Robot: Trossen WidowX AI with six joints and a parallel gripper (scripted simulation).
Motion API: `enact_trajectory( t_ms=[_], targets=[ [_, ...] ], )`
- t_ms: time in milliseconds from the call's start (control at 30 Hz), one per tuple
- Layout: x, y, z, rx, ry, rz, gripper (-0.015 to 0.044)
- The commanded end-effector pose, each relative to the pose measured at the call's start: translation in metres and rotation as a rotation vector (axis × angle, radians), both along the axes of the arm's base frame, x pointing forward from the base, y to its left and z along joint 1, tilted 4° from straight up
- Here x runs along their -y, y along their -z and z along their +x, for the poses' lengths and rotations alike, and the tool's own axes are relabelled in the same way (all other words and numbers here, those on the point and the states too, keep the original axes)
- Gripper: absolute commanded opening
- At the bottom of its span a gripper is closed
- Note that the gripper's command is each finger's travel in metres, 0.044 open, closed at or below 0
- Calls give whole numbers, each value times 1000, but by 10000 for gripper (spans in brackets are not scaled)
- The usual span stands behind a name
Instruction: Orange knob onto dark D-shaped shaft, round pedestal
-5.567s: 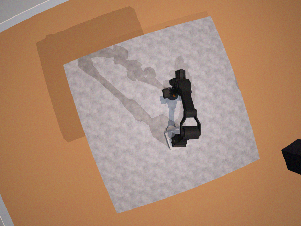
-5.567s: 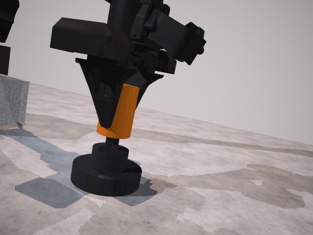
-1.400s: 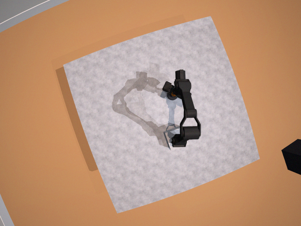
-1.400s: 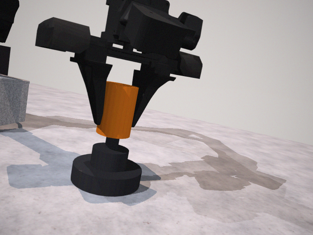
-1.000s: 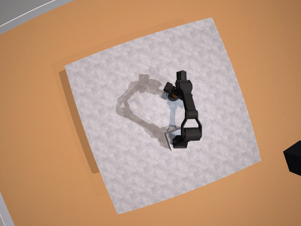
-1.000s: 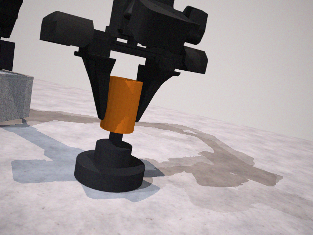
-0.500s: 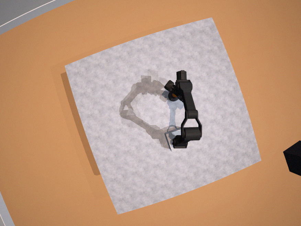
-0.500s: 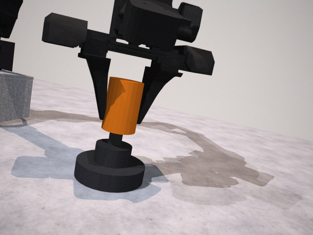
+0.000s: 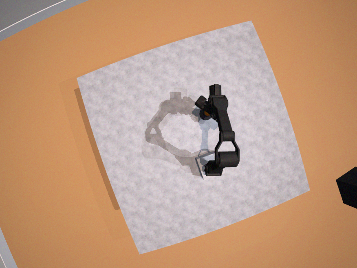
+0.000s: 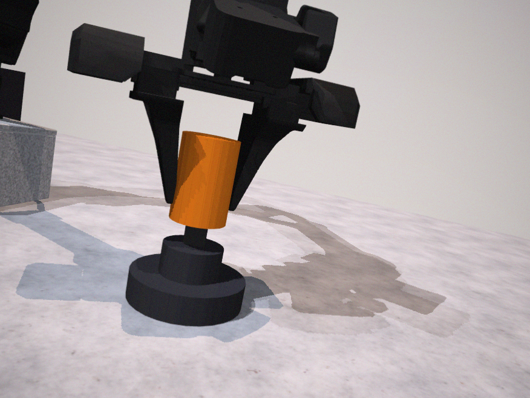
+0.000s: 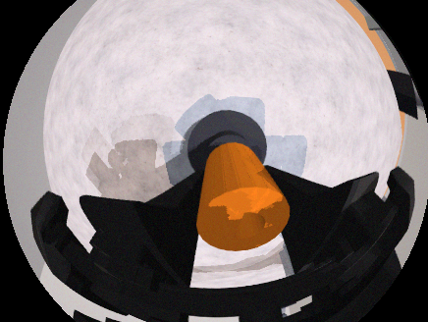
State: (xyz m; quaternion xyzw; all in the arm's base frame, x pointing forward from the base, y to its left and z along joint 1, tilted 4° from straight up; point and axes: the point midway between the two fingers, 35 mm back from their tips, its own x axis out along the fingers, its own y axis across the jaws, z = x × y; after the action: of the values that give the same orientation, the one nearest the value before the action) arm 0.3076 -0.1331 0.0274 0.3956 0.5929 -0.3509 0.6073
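Observation:
The orange knob [image 9: 206, 113] [image 10: 207, 179] [image 11: 240, 196] is an upright cylinder, held over the round pedestal. My gripper [image 10: 201, 205] [image 11: 234, 173] is shut on the knob, with one fingertip on each side of its lower half. The dark round pedestal [image 10: 184, 302] [image 11: 227, 123] has a wide base and a narrower raised collar. A short length of the dark shaft [image 10: 195, 238] shows between the collar and the knob's underside, so the knob is above the collar, not touching it. The shaft's top and flat side are hidden, and I cannot tell how the knob's hole is turned against them.
The arm's base [image 9: 213, 170] stands on a grey stone-like block [image 10: 25, 167], to the left of the pedestal in the exterior view. The pale mottled table top [image 9: 115, 115] [image 10: 385, 364] carries the arm's shadows. A black block [image 9: 347, 187] is beyond the table's right edge in the top view.

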Motion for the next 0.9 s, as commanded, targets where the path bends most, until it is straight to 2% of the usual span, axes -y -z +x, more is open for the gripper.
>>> enact_trajectory(
  t_ms=[0,333,567,867],
  targets=[
    [0,0,0,-1,3,1,0],
    [1,-5,2,-1,12,2,0],
    [2,-4,4,-9,212,12,0],
    [1,0,3,-10,212,12,0]
  ],
)
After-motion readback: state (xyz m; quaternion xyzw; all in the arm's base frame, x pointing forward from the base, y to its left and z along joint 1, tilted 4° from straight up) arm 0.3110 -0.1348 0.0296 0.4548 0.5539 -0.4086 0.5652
